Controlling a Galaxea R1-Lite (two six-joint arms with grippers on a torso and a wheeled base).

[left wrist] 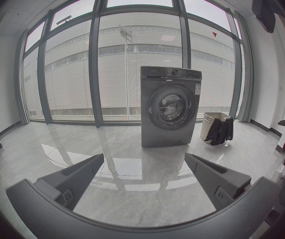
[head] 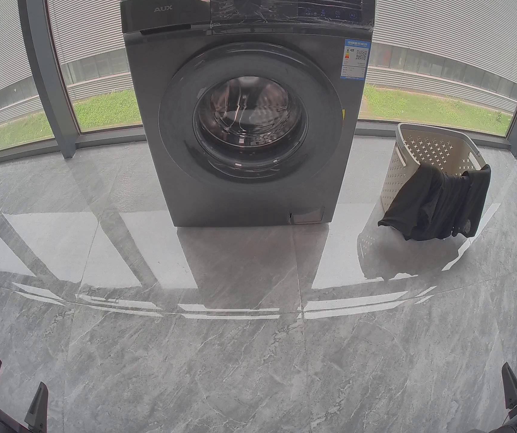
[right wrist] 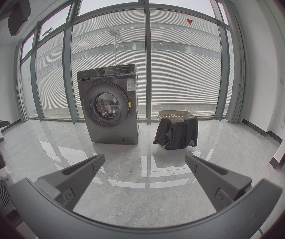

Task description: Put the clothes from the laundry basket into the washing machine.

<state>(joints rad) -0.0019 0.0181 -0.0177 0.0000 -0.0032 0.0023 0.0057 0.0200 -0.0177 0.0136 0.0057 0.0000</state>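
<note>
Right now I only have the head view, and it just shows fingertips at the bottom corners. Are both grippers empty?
Observer: Yes for the left. In its wrist view the left gripper stands open with nothing in it.
Operator: And the right one?
Observer: The right gripper is open too and holds nothing.
Operator: Is the washer door ajar? Head-on I can't tell.
Observer: In the right wrist view, which looks at it from an angle, the door lies flush with the front of the washing machine. It looks shut.
</note>
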